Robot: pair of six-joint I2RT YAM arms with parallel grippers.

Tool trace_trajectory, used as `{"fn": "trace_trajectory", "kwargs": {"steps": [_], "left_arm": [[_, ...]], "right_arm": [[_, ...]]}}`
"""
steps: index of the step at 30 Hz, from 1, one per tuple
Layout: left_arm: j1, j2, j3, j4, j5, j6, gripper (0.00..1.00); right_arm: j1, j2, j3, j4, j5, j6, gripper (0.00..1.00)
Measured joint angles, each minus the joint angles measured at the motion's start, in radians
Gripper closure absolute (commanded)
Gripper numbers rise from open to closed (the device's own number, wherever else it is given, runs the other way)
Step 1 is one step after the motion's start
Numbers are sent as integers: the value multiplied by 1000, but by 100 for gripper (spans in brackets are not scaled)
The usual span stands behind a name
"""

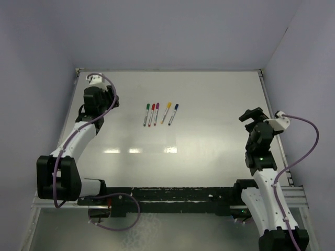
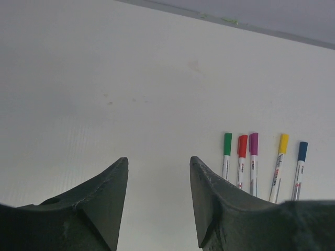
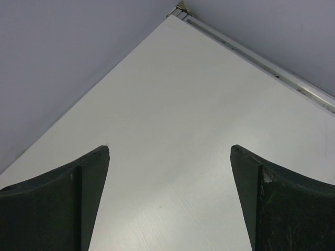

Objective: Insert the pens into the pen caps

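Mid-table, toward the far edge: five pens lie flat in one row on the table. Green, red and purple sit close together, with yellow and blue a little to their right.

Long axes: all run roughly near-to-far and are almost parallel. Yellow and blue lean slightly. Coloured ends point to the far side.

Caps: each coloured end looks wider than its barrel, so I judge a cap to be seated on every pen. No loose cap is visible in any view.

Left gripper: jaws apart, nothing between them. The row lies ahead and to its right, with the green pen closest to my right-hand finger's line.

Right gripper: jaws spread wide, nothing held. It faces a bare far corner, and no pen is in its view.

Nearer arm: left. The overhead view puts it near the row, while the right stands well apart at the opposite side.

Judgement: insertion looks complete. If a seating check is wanted, the left arm should make it, reaching rightward and closing across a barrel.
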Motion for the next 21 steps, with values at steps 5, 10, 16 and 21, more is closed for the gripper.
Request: {"fn": "trace_trajectory", "kwargs": {"steps": [5, 10, 16, 21], "left_arm": [[0, 0, -7, 26, -18, 7, 41], [0, -2, -28, 35, -29, 7, 41], [0, -3, -36, 39, -27, 7, 42], [0, -27, -85, 80, -17, 7, 38]], "right_arm": [[0, 35, 0, -31, 0, 15, 0], [0, 49, 0, -64, 0, 21, 0], [0, 39, 0, -64, 0, 21, 0], [0, 39, 0, -64, 0, 21, 0]]}}
